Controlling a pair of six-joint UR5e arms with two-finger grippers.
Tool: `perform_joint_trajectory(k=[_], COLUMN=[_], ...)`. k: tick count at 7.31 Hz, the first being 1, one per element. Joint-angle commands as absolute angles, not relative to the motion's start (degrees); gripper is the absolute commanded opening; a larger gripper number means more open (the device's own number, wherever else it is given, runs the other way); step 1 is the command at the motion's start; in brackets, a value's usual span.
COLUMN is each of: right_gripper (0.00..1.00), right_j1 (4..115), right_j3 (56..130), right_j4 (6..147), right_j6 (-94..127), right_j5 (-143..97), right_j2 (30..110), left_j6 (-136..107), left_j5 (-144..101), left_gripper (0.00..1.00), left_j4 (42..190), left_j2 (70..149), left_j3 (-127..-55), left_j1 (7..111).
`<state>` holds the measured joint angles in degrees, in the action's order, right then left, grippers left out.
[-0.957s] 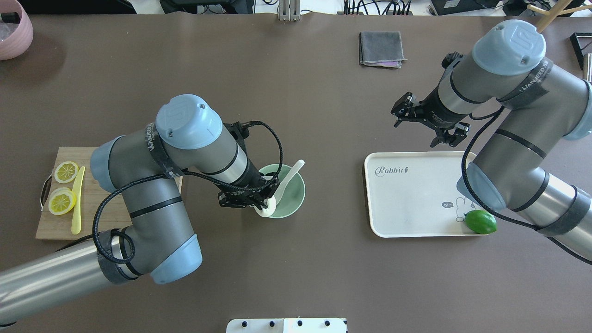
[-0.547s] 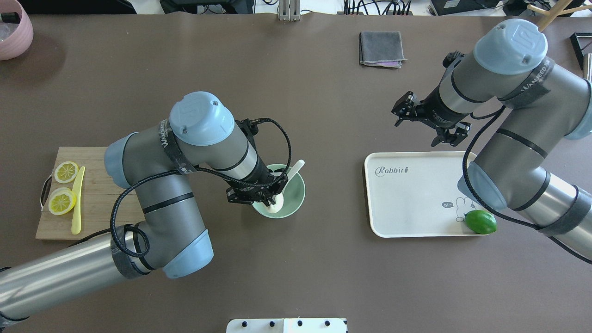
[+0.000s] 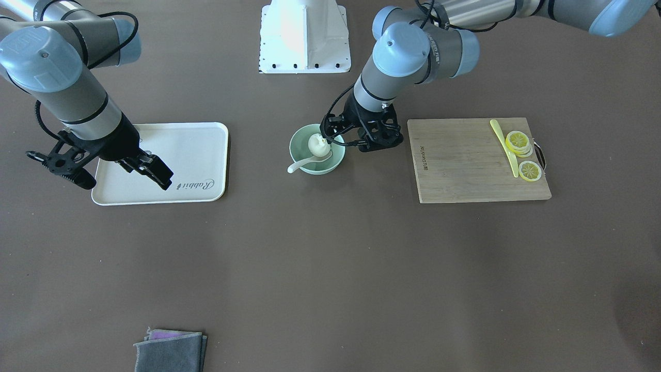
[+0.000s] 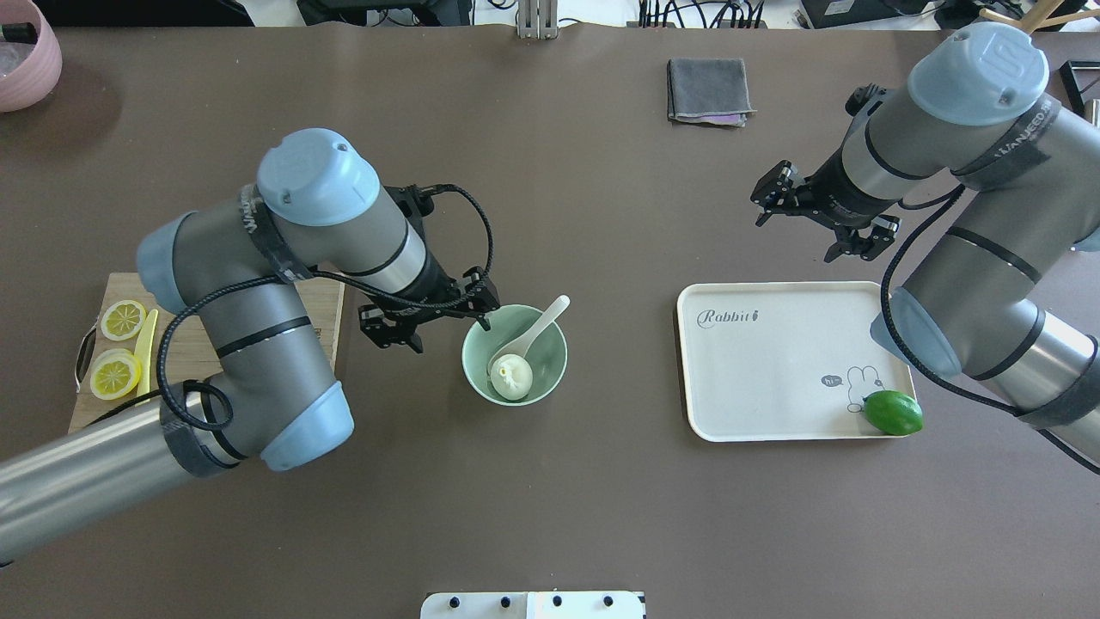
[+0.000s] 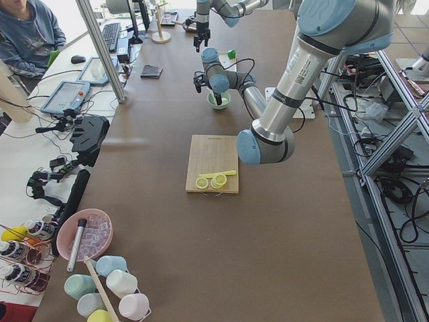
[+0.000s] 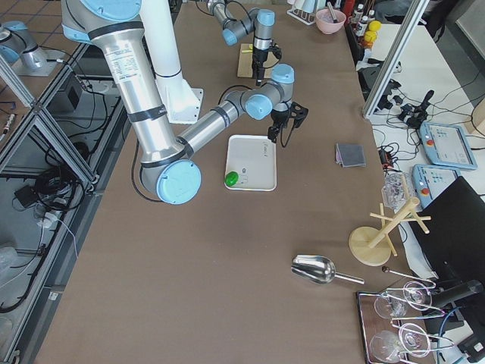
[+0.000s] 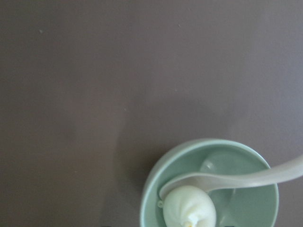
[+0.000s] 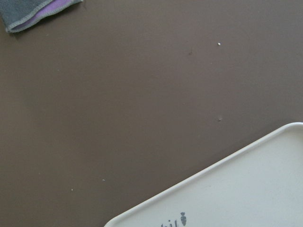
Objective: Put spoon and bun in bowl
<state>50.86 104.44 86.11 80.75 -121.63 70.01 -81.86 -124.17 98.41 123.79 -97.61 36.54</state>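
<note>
The mint-green bowl (image 4: 550, 371) stands mid-table. The white bun (image 4: 511, 378) lies inside it, next to the white spoon (image 4: 533, 331), whose scoop is in the bowl and whose handle leans over the far right rim. My left gripper (image 4: 451, 335) is open and empty, just left of the bowl, with one finger by its rim. The left wrist view shows the bowl (image 7: 151, 189), bun (image 7: 190, 208) and spoon (image 7: 236, 179). The front view shows the bowl (image 3: 297, 142), bun (image 3: 318, 146) and left gripper (image 3: 351, 143). My right gripper (image 4: 797, 239) is open and empty above the table, beyond the tray.
A white tray (image 4: 773, 370) with a green lime (image 4: 894, 413) lies on the right. A wooden cutting board (image 3: 465, 160) with lemon slices (image 4: 116, 374) and a yellow knife (image 4: 144, 370) lies on the left. A grey cloth (image 4: 709, 90) and a pink bowl (image 4: 26, 52) are at the far edge.
My left gripper let go of the bun into the bowl, opened, and drew back to the left off the bowl. The right gripper shifted slightly right and farther away.
</note>
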Motion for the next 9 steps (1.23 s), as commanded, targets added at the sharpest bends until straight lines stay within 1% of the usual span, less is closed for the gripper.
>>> perform_joint_trajectory(k=[1, 3, 5, 6, 8, 9], right_gripper=[1.0, 1.0, 1.0, 1.0, 1.0, 1.0], right_j1=[55.79, 59.57, 66.15, 68.53, 75.9, 77.5], right_j3=[103.28, 100.74, 98.54, 98.61, 98.53, 98.53], right_j4=[87.26, 92.52, 99.37, 101.75, 101.87, 102.56], right_j6=[69.41, 54.66, 37.61, 30.05, 19.22, 14.81], right_j5=[-124.62, -124.8, -126.38, -126.82, -129.71, -130.6], right_j2=[72.5, 72.51, 72.86, 74.34, 79.86, 81.63], left_j6=[-62.87, -36.96, -18.19, -11.84, -8.97, -8.88], left_j5=[-128.65, -129.02, -129.02, -129.11, -131.04, -131.22], left_gripper=[0.99, 0.99, 0.99, 0.99, 0.99, 0.99], left_j4=[91.72, 78.2, 71.57, 71.28, 71.28, 71.45], left_j2=[115.26, 110.76, 107.68, 105.32, 101.45, 98.99], left_j3=[-102.02, -103.62, -103.1, -102.75, -102.04, -101.95], left_j1=[45.92, 53.75, 62.45, 66.06, 72.91, 75.47])
